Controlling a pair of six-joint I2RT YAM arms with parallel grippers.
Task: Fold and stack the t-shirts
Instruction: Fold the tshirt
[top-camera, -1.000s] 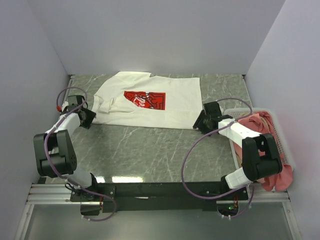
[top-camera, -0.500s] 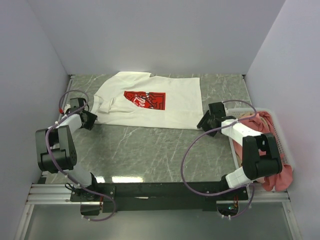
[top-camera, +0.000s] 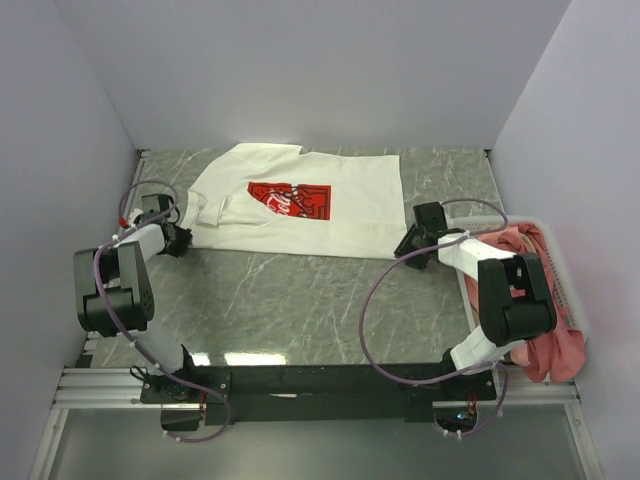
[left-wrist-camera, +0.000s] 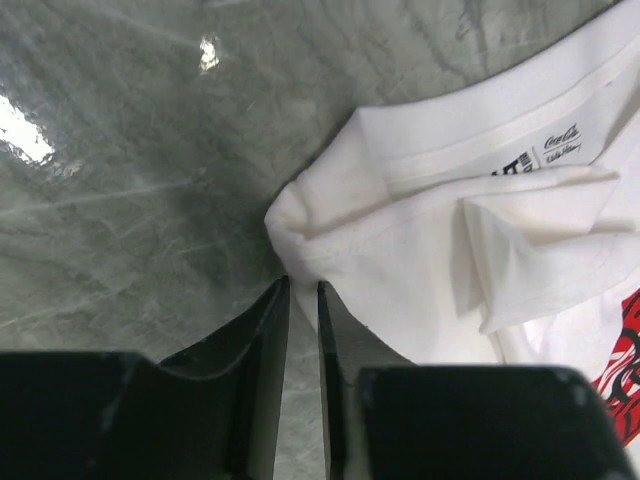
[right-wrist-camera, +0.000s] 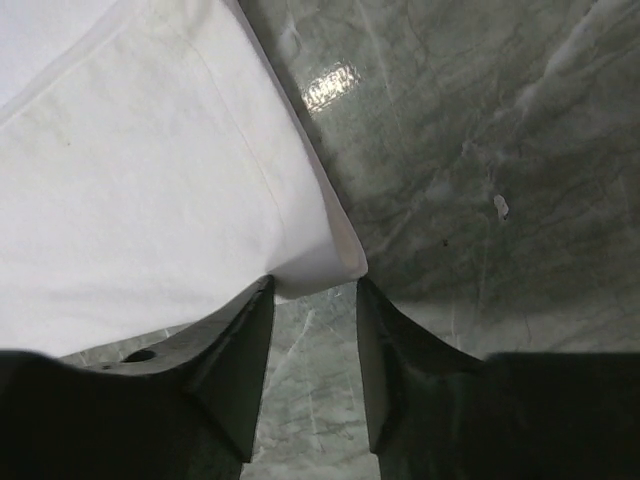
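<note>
The white t-shirt (top-camera: 300, 205) with a red chest print (top-camera: 290, 198) lies spread flat at the back of the table. My left gripper (top-camera: 176, 236) is low at its near left corner. In the left wrist view the jaws (left-wrist-camera: 303, 284) stand nearly together, pinching a bunched fold of the shirt (left-wrist-camera: 420, 230) at their tips. My right gripper (top-camera: 409, 244) is at the near right hem corner. There the jaws (right-wrist-camera: 315, 282) stand apart, with the shirt's corner (right-wrist-camera: 150, 180) lying between the tips. A salmon-pink t-shirt (top-camera: 520, 245) hangs crumpled in the basket.
A white slatted basket (top-camera: 572, 300) stands at the right edge of the grey-green marble table (top-camera: 300, 300). Pale walls close the table in on the left, back and right. Purple cables loop off both arms.
Both grippers have narrowed their jaws. The left one edged in onto the shirt's left corner. The right one shifted slightly right along the hem to the corner.
</note>
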